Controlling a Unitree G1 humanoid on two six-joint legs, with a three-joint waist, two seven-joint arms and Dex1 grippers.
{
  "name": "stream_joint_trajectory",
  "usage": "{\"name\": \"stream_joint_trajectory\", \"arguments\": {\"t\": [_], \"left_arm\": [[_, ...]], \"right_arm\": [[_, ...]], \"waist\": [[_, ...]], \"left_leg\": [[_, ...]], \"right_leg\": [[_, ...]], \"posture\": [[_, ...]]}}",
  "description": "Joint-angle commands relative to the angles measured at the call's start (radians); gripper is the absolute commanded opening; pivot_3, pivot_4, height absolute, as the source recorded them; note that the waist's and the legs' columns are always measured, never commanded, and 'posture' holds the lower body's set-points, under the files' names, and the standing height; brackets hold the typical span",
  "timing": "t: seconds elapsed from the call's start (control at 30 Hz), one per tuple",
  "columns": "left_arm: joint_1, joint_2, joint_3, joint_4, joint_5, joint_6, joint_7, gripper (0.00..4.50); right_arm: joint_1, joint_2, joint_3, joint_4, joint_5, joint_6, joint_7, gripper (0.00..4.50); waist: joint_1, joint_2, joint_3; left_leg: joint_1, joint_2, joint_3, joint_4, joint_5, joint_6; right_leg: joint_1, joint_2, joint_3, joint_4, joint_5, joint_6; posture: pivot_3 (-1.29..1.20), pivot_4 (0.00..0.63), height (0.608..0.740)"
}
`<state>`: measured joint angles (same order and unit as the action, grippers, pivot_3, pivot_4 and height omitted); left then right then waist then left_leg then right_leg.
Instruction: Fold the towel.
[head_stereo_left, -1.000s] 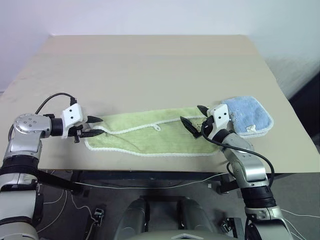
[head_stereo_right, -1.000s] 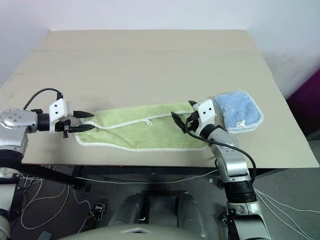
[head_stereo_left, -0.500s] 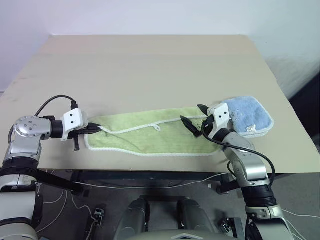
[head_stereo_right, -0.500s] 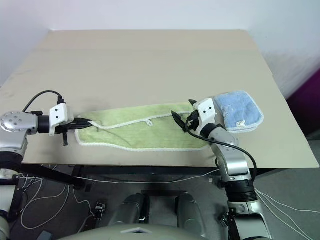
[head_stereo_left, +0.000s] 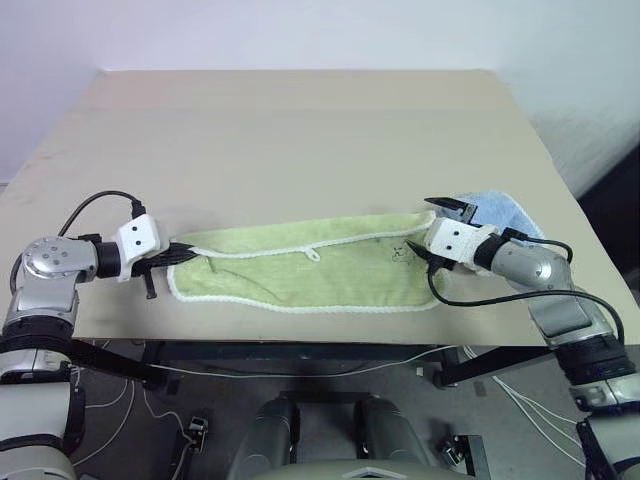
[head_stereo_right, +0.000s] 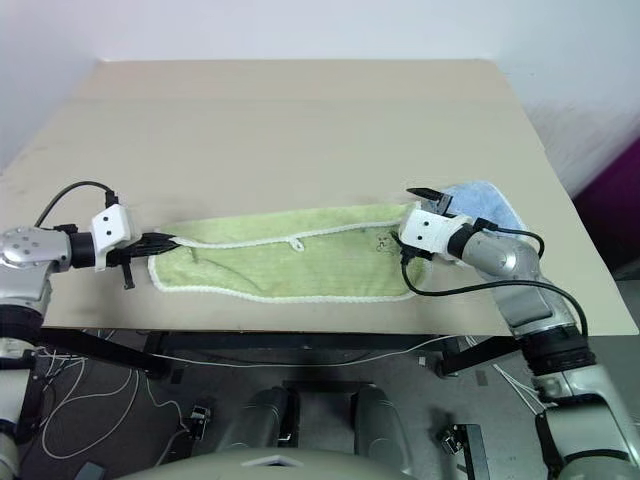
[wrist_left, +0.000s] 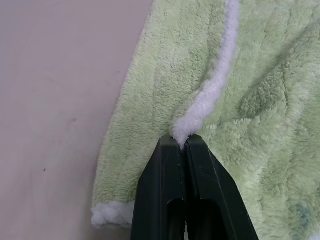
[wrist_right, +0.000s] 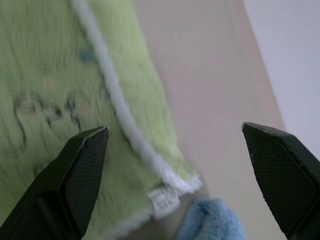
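On the left, the left gripper (head_stereo_left: 185, 254) had just snapped shut on the towel (head_stereo_left: 300, 270), its two black fingers pinching the white stitched edging (wrist_left: 212, 87) at the towel's left end; a second earlier those fingers had stood half apart around that same corner. The towel itself lay stretched long across the near part of the table (head_stereo_left: 300, 130), flat apart from a few wrinkles, its small white loop (head_stereo_left: 313, 255) near the middle of the far edge. Over on the right, the right gripper (head_stereo_left: 446, 232) had swung outward and rolled over, leaving the cloth it had hovered above. It now hung at the towel's right end with its fingers spread wide and holding nothing, the light blue towel (head_stereo_left: 500, 210) just behind it. To my eye one end was secured and the other awaited a grip before any fold.
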<state>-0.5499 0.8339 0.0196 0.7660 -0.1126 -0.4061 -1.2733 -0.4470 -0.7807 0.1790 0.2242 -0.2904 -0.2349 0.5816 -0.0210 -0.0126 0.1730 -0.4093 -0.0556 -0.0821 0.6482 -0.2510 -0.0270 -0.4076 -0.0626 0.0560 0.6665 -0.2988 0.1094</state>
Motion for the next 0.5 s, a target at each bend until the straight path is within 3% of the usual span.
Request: {"name": "stream_joint_trajectory", "arguments": {"t": [0.03, 0.4, 0.5], "left_arm": [[0.006, 0.002, 0.019, -0.03, -0.012, -0.012, 0.017, 0.03], [0.027, -0.005, 0.019, -0.064, -0.014, 0.001, 0.04, 0.03], [0.024, -0.009, 0.016, -0.067, -0.013, 0.002, 0.046, 0.0]], "right_arm": [[-0.056, -0.02, 0.008, 0.057, -0.063, -0.084, -0.037, 4.5], [-0.16, -0.029, 0.078, 0.223, -0.223, -0.187, -0.104, 4.5], [-0.172, -0.037, 0.087, 0.238, -0.246, -0.197, -0.105, 3.89]], "waist": [[0.0, 0.0, 0.0], [0.001, 0.0, 0.0], [0.001, 0.0, 0.0]], "left_leg": [[0.0, 0.0, 0.0, 0.0, 0.0, 0.0], [0.0, 0.0, 0.0, 0.0, 0.0, 0.0], [0.0, 0.0, 0.0, 0.0, 0.0, 0.0]], "right_leg": [[0.0, 0.0, 0.0, 0.0, 0.0, 0.0], [0.0, 0.0, 0.0, 0.0, 0.0, 0.0], [0.0, 0.0, 0.0, 0.0, 0.0, 0.0]], "posture": [[0.0, 0.15, 0.74], [0.0, 0.15, 0.74], [0.0, 0.15, 0.74]]}}
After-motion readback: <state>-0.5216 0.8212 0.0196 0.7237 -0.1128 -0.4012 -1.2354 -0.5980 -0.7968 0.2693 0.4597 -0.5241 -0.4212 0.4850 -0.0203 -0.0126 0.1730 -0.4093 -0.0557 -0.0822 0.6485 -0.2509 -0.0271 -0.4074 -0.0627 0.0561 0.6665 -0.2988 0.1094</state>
